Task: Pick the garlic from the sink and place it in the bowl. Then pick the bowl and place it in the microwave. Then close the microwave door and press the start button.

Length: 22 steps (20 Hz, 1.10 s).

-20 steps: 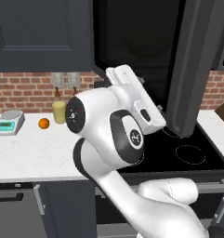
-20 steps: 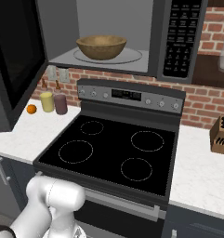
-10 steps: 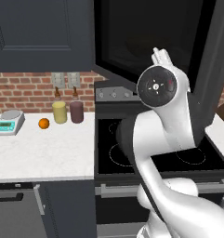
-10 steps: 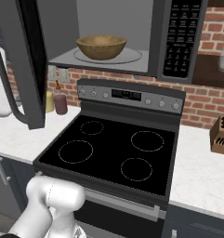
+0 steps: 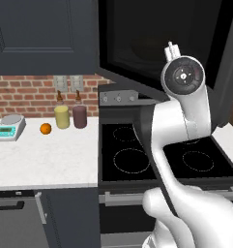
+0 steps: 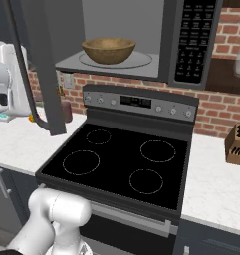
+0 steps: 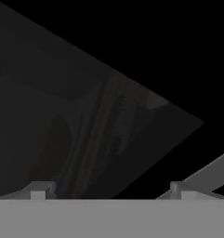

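1. The microwave (image 6: 141, 40) hangs over the black stove (image 6: 121, 164), its pale cavity exposed, so the last steps, closing up and pressing start, are still to do.
2. The microwave door (image 6: 34, 64) stands swung out to the left of the cavity, seen nearly edge-on from the right base view. From the left base view its dark panel (image 5: 137, 43) slants across the top, with the white arm (image 5: 185, 111) raised in front of it, probably so the hand can push the outer face.
3. The bowl (image 6: 108, 50) sits upright on the round glass plate inside the cavity, roughly centred, so the door should swing past it. The garlic cannot be made out; if it is in the bowl, the rim hides it.
4. The gripper (image 7: 106, 190) is spread wide and grasps nothing. Its tips sit close to the dark door glass, though contact cannot be confirmed. Wide, empty jaws suit a flat push rather than a grasp.
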Motion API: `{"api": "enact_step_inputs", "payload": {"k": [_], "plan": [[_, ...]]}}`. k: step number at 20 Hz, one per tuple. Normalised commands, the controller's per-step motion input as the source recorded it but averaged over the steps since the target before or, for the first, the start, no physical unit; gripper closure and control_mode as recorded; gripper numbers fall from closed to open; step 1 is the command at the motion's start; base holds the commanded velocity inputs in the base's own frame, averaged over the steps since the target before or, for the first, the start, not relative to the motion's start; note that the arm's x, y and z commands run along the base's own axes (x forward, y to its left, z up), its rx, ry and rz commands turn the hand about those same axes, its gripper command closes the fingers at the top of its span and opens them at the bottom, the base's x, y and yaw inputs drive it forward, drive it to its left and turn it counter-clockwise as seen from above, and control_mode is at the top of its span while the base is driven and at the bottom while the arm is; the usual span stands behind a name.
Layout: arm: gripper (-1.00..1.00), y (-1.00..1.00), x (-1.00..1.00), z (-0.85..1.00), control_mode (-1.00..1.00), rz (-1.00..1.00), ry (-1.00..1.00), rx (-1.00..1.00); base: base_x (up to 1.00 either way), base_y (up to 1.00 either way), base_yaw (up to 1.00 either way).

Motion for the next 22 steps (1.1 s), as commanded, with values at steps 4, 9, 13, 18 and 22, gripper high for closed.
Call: {"api": "enact_step_inputs", "payload": {"k": [4, 9, 13, 18, 22], "plan": [[-1.00, 0.00, 0.53, 0.00, -1.00, 0.06, 0.00, 0.19, 0.00, 0.00, 0.00], [-1.00, 0.00, 0.54, 0.00, -1.00, 0.06, 0.00, 0.20, 0.00, 0.00, 0.00], [-1.00, 0.00, 0.48, 0.00, -1.00, 0.05, -0.02, 0.20, 0.00, 0.00, 0.00], [-1.00, -0.11, 0.57, 0.00, -1.00, 0.01, -0.04, 0.17, 0.00, 0.00, 0.00], [-1.00, -0.25, 0.63, 0.00, -1.00, 0.00, -0.06, 0.13, 0.00, 0.00, 0.00]]}}
